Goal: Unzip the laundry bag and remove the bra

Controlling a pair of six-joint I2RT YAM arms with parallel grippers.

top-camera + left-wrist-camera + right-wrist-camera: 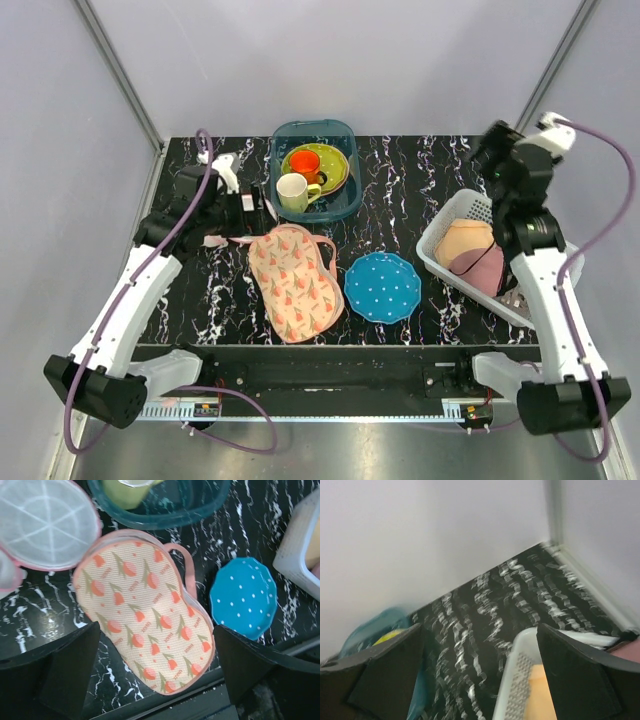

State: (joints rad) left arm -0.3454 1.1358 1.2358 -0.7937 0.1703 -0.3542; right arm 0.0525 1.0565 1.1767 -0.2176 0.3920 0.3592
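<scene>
Seen from above, the black white-veined marble table [420, 190] carries the flat oval peach fabric laundry bag [295, 283] with small red and green prints and pink edging. It lies flat near the front edge, left of centre. Just beside it on the right sits a round blue plate [383, 287] with white dots. Behind it stands a see-through teal tub [314, 124] holding a cream mug [293, 192], a green plate [332, 166] and an orange cup [305, 161]. At the right, a white plastic basket [440, 222] holds peach and mauve soft items. The left gripper [258, 205] hangs over the table behind the bag's far left end, and the right gripper [492, 150] is raised above the basket's far corner. In the left wrist view the laundry bag [145, 615] fills the middle, its pink strap [181, 562] looping out at the upper right. I cannot make out its zip. A round white mesh piece [45, 522] with a pink rim overlaps its upper left end. The blue plate [243, 597] lies close to the right. The left gripper [156, 627] has its dark fingers [65, 670] spread wide, holding nothing. In the right wrist view, which is blurred, the right gripper [480, 630] likewise shows its fingers [580, 675] far apart and unloaded over the table [485, 615], with the basket [517, 680] below.
</scene>
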